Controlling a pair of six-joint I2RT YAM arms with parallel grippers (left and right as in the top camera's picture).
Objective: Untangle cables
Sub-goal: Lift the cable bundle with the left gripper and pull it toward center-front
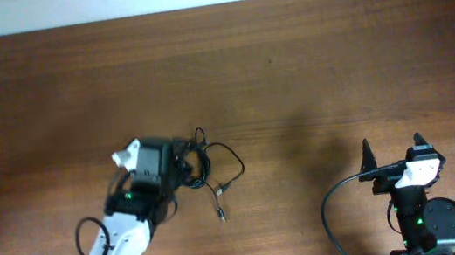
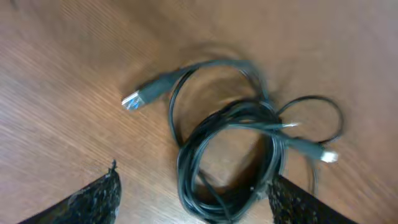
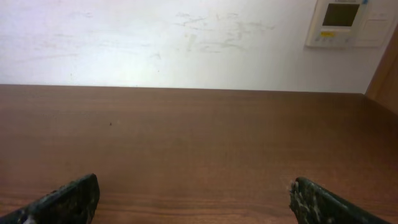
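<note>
The left claw [image 2: 193, 179] is closing, and the bunched thin black cables with silvery plugs [image 2: 245, 112] lie on the brown wooden desk [image 2: 56, 74] between its jaws. I fear that closing here catches the whole coil and only drags it, still tangled. The right claw [image 3: 193, 190], released, is well apart.

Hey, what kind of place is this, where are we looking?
Probably an indoor lab or office room, set up as a workbench: a wooden table pushed against a plain white wall, a thermostat-like control panel mounted on that wall, and thin black cables bunched on the tabletop.
</note>
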